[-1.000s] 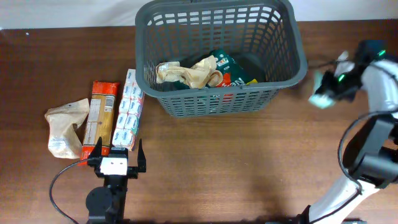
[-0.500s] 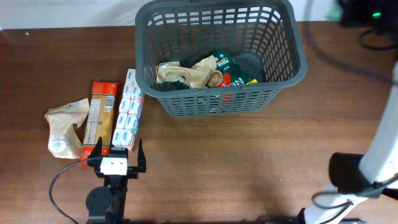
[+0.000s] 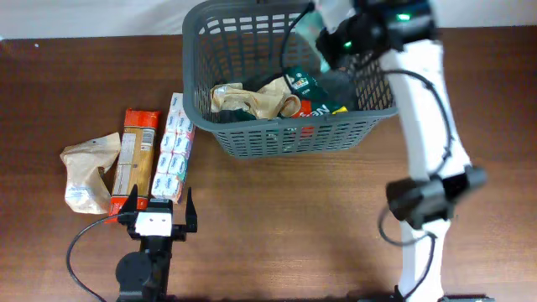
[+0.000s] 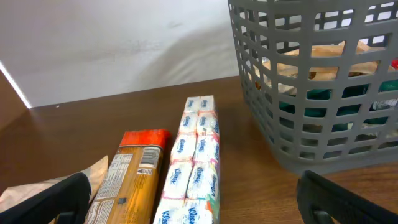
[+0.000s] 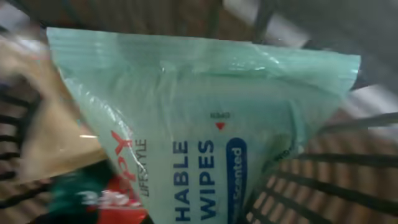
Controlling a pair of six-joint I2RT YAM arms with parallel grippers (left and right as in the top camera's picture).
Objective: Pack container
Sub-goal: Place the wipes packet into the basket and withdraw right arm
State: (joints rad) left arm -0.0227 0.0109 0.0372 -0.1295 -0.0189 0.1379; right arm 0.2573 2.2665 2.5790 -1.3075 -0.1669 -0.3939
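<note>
Our right gripper (image 3: 329,33) has swung in over the container (image 3: 252,138), squeezing the pack of wipes (image 5: 186,137), so we can drop it in. Our left gripper (image 3: 159,205) sits wide open and empty.

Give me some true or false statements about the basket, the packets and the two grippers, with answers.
1. The right gripper holds a green wipes pack over the basket. True.
2. The tissue packs lie inside the basket. False: they lie on the table, left of it.
3. The left gripper is open and holds nothing. True.
4. The basket is empty. False: a brown paper bag and a green packet lie in it.
</note>
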